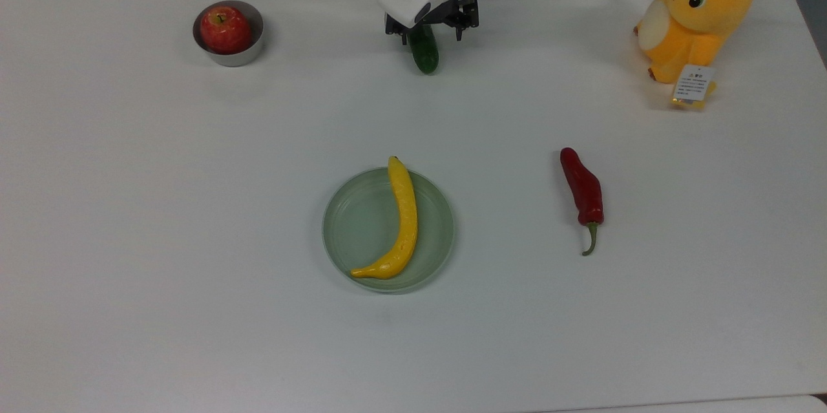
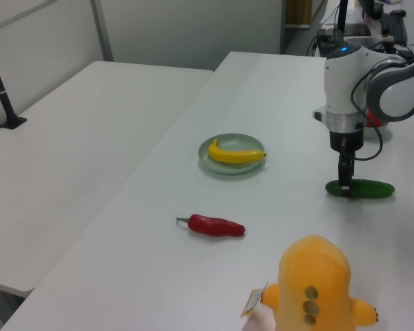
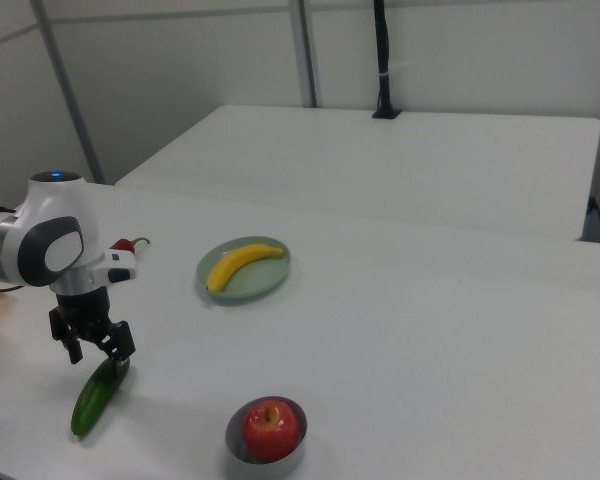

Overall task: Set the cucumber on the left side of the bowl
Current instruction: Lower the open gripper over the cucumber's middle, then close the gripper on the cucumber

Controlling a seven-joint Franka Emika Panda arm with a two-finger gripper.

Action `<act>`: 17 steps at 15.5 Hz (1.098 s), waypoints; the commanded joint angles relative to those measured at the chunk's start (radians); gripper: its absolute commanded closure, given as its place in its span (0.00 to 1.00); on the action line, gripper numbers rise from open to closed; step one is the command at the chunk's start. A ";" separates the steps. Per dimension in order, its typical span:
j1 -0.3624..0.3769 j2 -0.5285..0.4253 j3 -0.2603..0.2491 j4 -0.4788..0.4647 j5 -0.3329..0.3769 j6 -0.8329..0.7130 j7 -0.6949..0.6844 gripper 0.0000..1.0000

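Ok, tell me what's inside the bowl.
A red apple sits in the bowl and nearly fills it. The bowl's floor beneath the apple is covered, so anything under it can't be seen.

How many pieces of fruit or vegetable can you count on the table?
4: an apple in the bowl, a cucumber under the gripper, a banana on the plate, a red chili lying alone.

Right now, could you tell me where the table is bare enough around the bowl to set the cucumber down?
The small silver metal bowl holding the red apple has bare white table on the top view's left and below it. The stretch toward the dark green cucumber is also free. It is crowded only at the gripper over the cucumber.
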 commanded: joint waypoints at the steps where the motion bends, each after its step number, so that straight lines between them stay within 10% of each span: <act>1: 0.007 0.013 -0.005 -0.009 -0.017 0.016 -0.016 0.00; 6: 0.010 0.042 -0.003 -0.007 -0.044 0.014 -0.007 0.04; 11: 0.012 0.041 -0.003 -0.003 -0.055 0.014 0.001 0.86; 17: 0.013 0.036 -0.003 0.000 -0.055 0.016 0.001 0.95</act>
